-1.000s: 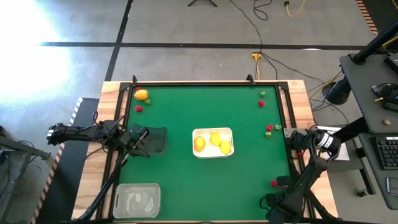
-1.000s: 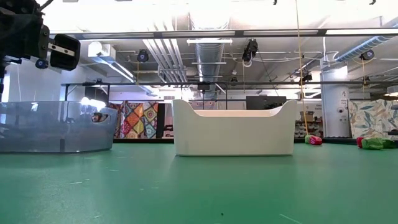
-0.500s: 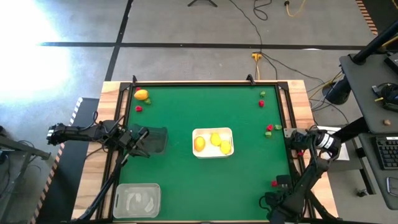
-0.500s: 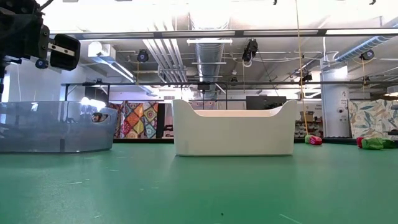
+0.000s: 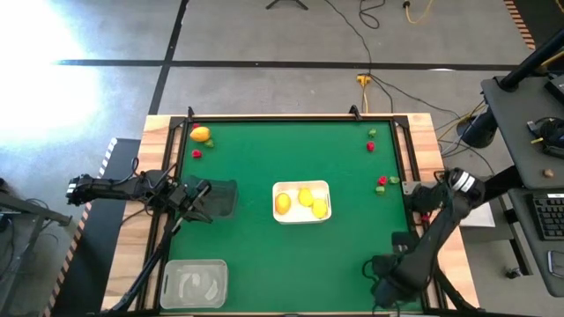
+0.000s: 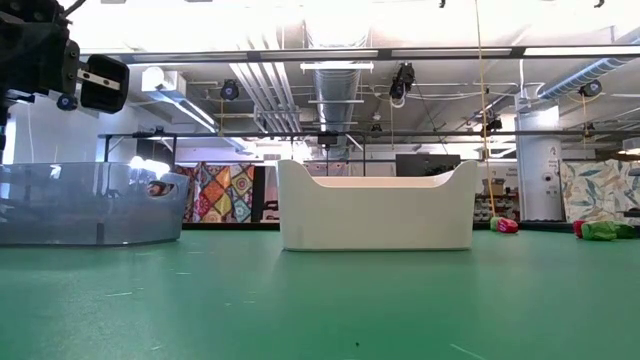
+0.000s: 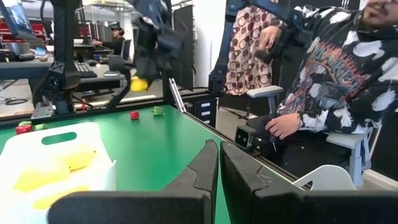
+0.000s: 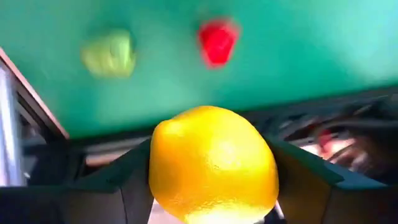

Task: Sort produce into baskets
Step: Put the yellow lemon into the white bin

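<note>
The right wrist view shows what the right gripper (image 8: 214,186) carries: a yellow lemon (image 8: 213,163) clamped between its two fingers, above the green table (image 5: 264,158) edge with a red piece (image 8: 217,42) and a green piece (image 8: 109,53) on the mat beyond. From overhead that gripper is hidden under the arm, which is folded at the table's right edge, right of the white basket (image 5: 302,217) that holds three yellow fruits (image 5: 304,202). The left gripper (image 7: 219,163), fingers pressed shut on nothing, reaches in from the left over the dark see-through basket (image 5: 220,196), left of the white basket.
</note>
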Motion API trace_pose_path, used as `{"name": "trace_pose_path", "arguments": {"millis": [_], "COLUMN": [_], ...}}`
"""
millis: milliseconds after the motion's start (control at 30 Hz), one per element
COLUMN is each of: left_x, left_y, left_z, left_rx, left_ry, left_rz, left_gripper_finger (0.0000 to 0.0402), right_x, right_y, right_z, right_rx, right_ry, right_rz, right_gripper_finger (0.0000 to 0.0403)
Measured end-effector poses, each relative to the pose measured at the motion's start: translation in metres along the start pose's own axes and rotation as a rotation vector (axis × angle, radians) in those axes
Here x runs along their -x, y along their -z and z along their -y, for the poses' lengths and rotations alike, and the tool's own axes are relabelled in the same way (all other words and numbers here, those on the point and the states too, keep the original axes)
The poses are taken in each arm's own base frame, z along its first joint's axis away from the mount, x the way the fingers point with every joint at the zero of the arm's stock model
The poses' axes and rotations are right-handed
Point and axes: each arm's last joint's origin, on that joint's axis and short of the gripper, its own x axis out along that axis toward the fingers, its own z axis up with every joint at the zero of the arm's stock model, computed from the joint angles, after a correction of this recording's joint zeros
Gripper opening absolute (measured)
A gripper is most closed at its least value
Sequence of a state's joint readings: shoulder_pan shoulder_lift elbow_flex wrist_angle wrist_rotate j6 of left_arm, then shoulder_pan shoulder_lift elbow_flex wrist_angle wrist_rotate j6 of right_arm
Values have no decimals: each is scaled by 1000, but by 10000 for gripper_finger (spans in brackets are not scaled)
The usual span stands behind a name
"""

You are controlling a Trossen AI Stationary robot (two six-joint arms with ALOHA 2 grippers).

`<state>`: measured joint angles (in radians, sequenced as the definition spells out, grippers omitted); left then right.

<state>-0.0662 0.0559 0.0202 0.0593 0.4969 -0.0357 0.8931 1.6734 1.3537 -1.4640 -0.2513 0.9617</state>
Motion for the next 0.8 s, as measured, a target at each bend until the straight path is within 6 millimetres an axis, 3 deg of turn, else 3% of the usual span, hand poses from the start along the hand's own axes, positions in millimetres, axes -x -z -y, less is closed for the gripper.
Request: {"name": "trace_pose_path", "arguments": {"millis": [233, 367, 567, 800], "left_x": [0, 0, 0, 0], "left_y": [0, 0, 0, 0], "left_z": [0, 0, 0, 0], "left_rx": [0, 0, 0, -1], "left_ry": [0, 0, 0, 0], "left_rz": [0, 0, 0, 1], "left_gripper_finger": [2, 2, 2, 2], "right_x": [67, 85, 84, 63], "right_y": [-34, -64, -120, -174], "right_z": [44, 72, 107, 143], "right_rx": [-23, 4, 86, 0], "right_ry": [72, 110, 112, 120], "right_rz": [497, 653, 787, 853], "right_gripper_finger": [235, 238, 245, 240]}}
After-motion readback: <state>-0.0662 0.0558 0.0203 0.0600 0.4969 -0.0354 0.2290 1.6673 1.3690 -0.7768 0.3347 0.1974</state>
